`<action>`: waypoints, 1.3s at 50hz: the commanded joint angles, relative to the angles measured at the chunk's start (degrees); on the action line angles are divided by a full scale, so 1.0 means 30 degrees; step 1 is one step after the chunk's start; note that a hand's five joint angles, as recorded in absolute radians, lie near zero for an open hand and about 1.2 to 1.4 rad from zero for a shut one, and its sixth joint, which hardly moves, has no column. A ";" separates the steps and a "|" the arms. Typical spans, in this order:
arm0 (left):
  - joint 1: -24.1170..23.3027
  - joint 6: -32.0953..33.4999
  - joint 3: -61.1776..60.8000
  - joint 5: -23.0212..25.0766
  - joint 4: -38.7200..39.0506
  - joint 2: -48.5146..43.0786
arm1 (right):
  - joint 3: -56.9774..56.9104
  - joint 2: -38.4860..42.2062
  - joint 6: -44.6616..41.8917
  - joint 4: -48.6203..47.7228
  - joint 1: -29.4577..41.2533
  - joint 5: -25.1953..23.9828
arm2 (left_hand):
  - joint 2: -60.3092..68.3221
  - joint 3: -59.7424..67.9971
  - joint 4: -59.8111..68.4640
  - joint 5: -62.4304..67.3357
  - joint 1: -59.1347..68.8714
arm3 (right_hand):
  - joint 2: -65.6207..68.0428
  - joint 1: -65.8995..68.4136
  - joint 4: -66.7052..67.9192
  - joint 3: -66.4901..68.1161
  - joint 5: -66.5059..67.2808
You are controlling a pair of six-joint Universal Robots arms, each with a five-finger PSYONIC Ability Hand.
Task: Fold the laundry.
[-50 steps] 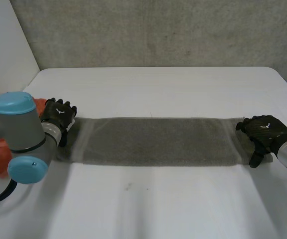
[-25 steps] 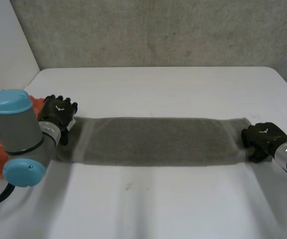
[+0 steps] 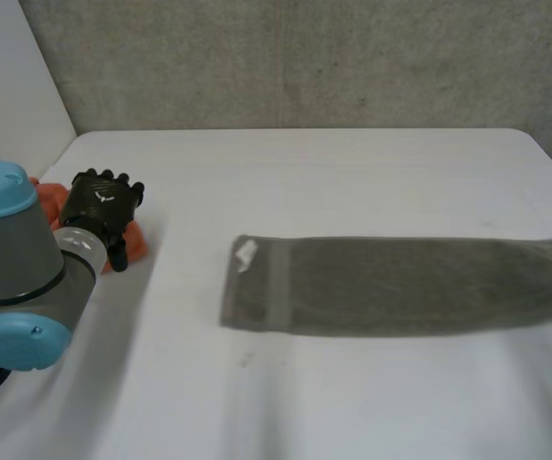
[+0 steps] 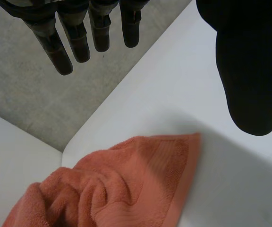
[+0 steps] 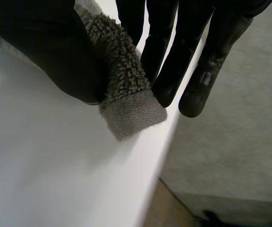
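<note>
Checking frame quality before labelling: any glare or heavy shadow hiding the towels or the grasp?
Head view: even light, no glare on the table; the grey towel throws a faint shadow along its near edge. Left wrist view: the orange towel is evenly lit, with soft shading in its folds. Right wrist view: the right hand is dark, yet the towel corner pinched between thumb and fingers stands out.

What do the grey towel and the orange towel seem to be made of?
Grey towel: probably cotton terry, matte; curly looped pile and a flat woven hem show where the right hand pinches it. Orange towel: likely terry too, soft and matte, with fine pile and a ribbed woven border. Fibre uncertain.
</note>
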 commanded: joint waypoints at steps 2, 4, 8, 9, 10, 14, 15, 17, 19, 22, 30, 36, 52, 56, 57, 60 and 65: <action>-0.0999 -0.0304 -0.0149 -0.0027 0.0001 0.0215 | -0.1096 -0.0997 -0.1091 -0.0076 0.3236 -0.0236 | -0.0538 -0.0709 -0.0598 -0.0843 -0.0521 | 0.4294 0.8571 0.3990 0.4193 0.4580; -0.1117 -0.0333 -0.0149 -0.0027 0.0001 0.0302 | -0.1243 -0.1639 -0.0683 -0.0164 0.5483 -0.0353 | -0.0538 -0.0709 -0.0598 -0.0843 -0.0521 | 0.4294 0.8571 0.3990 0.4193 0.4580; -0.1469 -0.0392 -0.0149 -0.0056 0.0030 0.0683 | -0.1681 -0.2111 -0.0212 -0.0456 0.9758 -0.0733 | -0.0538 -0.0709 -0.0598 -0.0843 -0.0521 | 0.4294 0.8571 0.3990 0.4193 0.4580; -0.1614 -0.0508 -0.0120 -0.0085 0.0002 0.0771 | -0.1799 -0.2112 -0.0182 -0.0573 1.0762 -0.0851 | -0.0538 -0.0709 -0.0598 -0.0843 -0.0521 | 0.4294 0.8571 0.3990 0.4193 0.4580; -0.1674 -0.0596 -0.0062 -0.0085 0.0030 0.0801 | -0.1887 -0.2112 -0.0153 -0.0661 1.1497 -0.0968 | -0.0538 -0.0709 -0.0598 -0.0843 -0.0521 | 0.4294 0.8571 0.3990 0.4193 0.4580; -0.1996 -0.1123 0.0114 -0.0085 0.0001 0.0918 | -0.2268 -0.1937 -0.0094 -0.1072 1.4955 -0.1758 | -0.0538 -0.0709 -0.0598 -0.0843 -0.0521 | 0.4294 0.8571 0.3990 0.4193 0.4580; -0.2054 -0.1240 0.0114 -0.0085 0.0001 0.0947 | -0.2356 -0.1820 -0.0094 -0.1131 1.5541 -0.1934 | -0.0538 -0.0709 -0.0598 -0.0843 -0.0521 | 0.4294 0.8571 0.3990 0.4193 0.4580; -0.2230 -0.1445 0.0202 -0.0085 0.0001 0.0947 | -0.2678 -0.0681 -0.0094 -0.1161 1.7183 -0.2607 | -0.0538 -0.0709 -0.0598 -0.0843 -0.0521 | 0.4294 0.8571 0.3990 0.4193 0.4580; -0.2376 -0.1534 0.0260 -0.0114 0.0001 0.0947 | -0.2941 0.0286 -0.0094 -0.1160 1.8208 -0.3047 | -0.0538 -0.0709 -0.0598 -0.0843 -0.0521 | 0.4294 0.8571 0.3990 0.4193 0.4580; -0.2816 -0.1535 0.0319 -0.0115 0.0001 0.0918 | -0.3673 0.2015 -0.0123 -0.0897 1.9880 -0.3312 | -0.0538 -0.0709 -0.0598 -0.0843 -0.0521 | 0.4294 0.8571 0.3990 0.4193 0.4580; -0.3665 -0.1535 0.0699 -0.0144 0.0001 0.0625 | -0.4232 0.2697 0.1391 -0.0633 2.0411 -0.2378 | -0.0538 -0.0709 -0.0598 -0.0843 -0.0521 | -1.9040 -1.4763 -1.9343 -1.9140 -1.8754; -0.4573 -0.1505 0.1666 -0.0144 0.0001 0.0216 | -0.3267 -0.0349 0.8274 -0.0634 1.7574 -0.2053 | -0.0538 -0.0709 -0.0598 -0.0843 -0.0521 | -1.9040 -1.4763 -1.9343 -1.9140 -1.8754; -0.7708 -0.1505 0.3542 -0.0232 0.0001 -0.1864 | 0.4640 -0.3608 0.9437 -0.0281 1.0805 -0.1936 | -0.0538 -0.0709 -0.0598 -0.0843 -0.0521 | -1.9040 -1.4763 -1.9343 -1.9140 -1.8754; -0.7739 -0.1505 0.3571 -0.0319 0.0001 -0.2099 | 0.5172 -0.2586 0.8551 -0.0311 1.0217 -0.2024 | -0.0538 -0.0709 -0.0598 -0.0843 -0.0521 | -1.5896 -1.1619 -1.6200 -1.5997 -1.5610; -0.7739 -0.1505 0.3571 -0.0349 0.0001 -0.2099 | 0.5173 -0.2349 0.8491 -0.0311 1.0186 -0.2024 | -0.0538 -0.0709 -0.0598 -0.0843 -0.0521 | -1.4373 -1.0096 -1.4677 -1.4474 -1.4087; -0.7681 -0.1505 0.3571 -0.0408 -0.0057 -0.2099 | 0.4940 -0.1791 0.8256 -0.0369 1.0011 -0.1965 | -0.0538 -0.0709 -0.0598 -0.0843 -0.0521 | -0.6660 -0.2383 -0.6964 -0.6761 -0.6374; -0.7592 -0.1535 0.3425 -0.0408 -0.0145 -0.1983 | 0.4529 -0.1585 0.8198 -0.0574 0.9630 -0.1323 | -0.0538 -0.0709 -0.0598 -0.0843 -0.0521 | 0.4017 0.8294 0.3713 0.3916 0.4303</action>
